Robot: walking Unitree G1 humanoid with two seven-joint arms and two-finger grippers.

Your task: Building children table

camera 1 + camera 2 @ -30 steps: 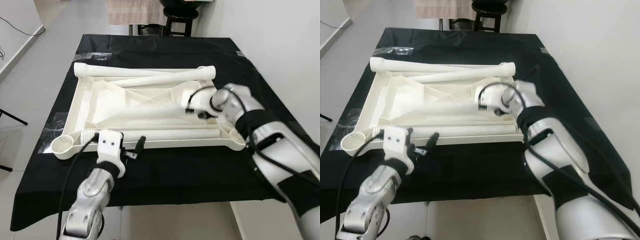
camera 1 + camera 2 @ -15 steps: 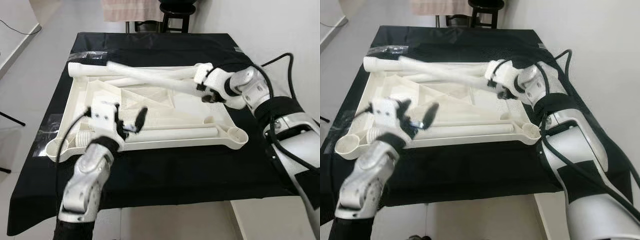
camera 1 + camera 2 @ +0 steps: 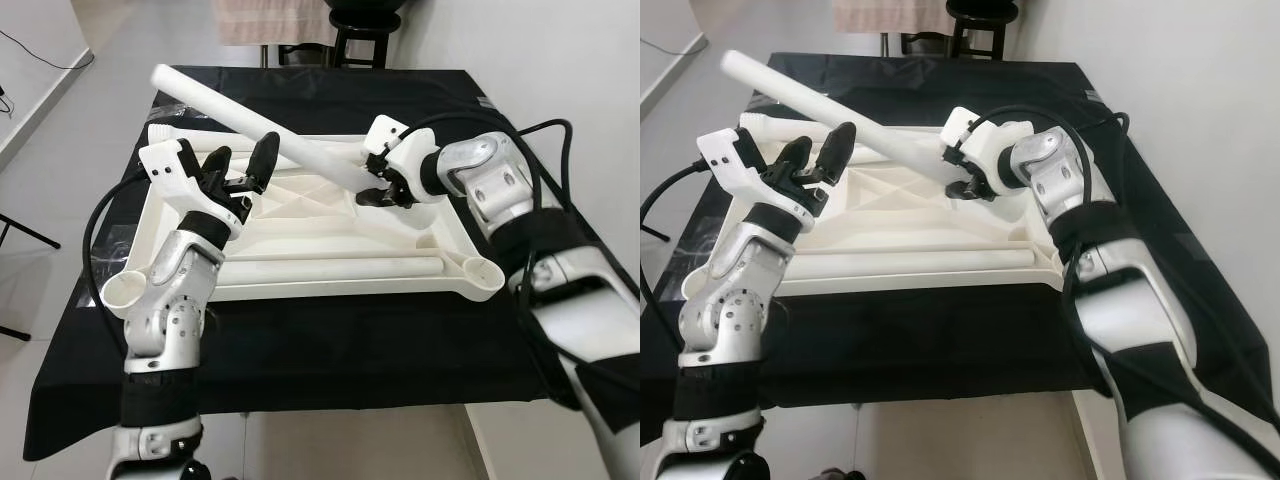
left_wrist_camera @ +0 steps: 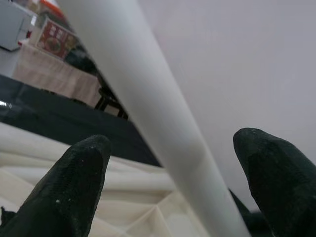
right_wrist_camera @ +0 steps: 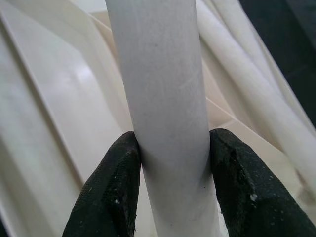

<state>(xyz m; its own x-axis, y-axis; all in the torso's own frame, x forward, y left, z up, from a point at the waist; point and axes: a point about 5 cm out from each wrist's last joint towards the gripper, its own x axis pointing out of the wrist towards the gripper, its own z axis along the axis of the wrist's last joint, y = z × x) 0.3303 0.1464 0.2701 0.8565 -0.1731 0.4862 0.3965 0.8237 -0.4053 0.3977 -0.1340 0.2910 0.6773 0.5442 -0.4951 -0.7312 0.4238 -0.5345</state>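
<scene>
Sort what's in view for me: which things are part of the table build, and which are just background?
Part of the build:
- table leg, clamped in right gripper
- left gripper, open beside that leg
- upturned tabletop
- spare legs

Background:
- black cloth
- stool

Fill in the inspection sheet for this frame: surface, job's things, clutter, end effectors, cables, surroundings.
Surface: table draped in black cloth.
Job's things: white tabletop panel lies underside up; one white leg tube is lifted at a slant above it; another leg lies along its near edge.
Clutter: nothing seen.
End effectors: right end effector is shut on the lifted leg tube; left end effector is open, fingers either side of the tube, not touching.
Cables: black cables loop off both arms; one beside the left arm.
Surroundings: white wall on the right, dark stool beyond the table.
</scene>
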